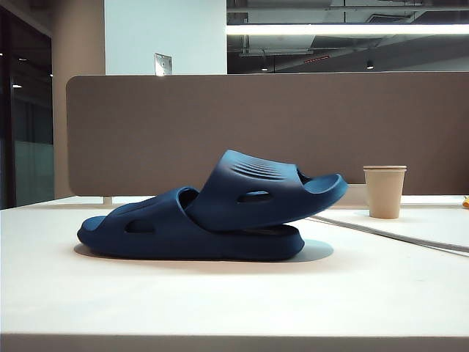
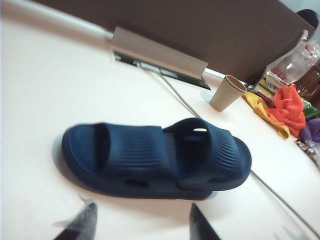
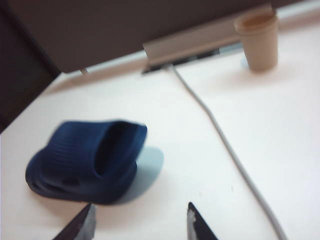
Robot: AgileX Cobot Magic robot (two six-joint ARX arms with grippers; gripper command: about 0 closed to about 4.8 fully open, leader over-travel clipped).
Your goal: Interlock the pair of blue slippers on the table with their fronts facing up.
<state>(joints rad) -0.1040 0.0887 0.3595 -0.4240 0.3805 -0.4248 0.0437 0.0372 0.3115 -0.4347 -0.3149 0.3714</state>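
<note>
The two dark navy moulded foam slippers [image 1: 212, 216] are lying interlocked on the white bench [image 1: 220, 301], both the left gripper [image 2: 142, 222] and right gripper [image 3: 140, 220] are hanging wide and empty nearby, and the tilted upper slipper is risking sliding off if nudged.

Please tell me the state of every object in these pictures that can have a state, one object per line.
pair of blue slippers: interlocked, one tucked under the other's strap, straps up, resting on the table.
paper cup: upright, apart from the slippers.
cable: lying loose on the table.
left gripper: open, empty.
right gripper: open, empty.
</note>
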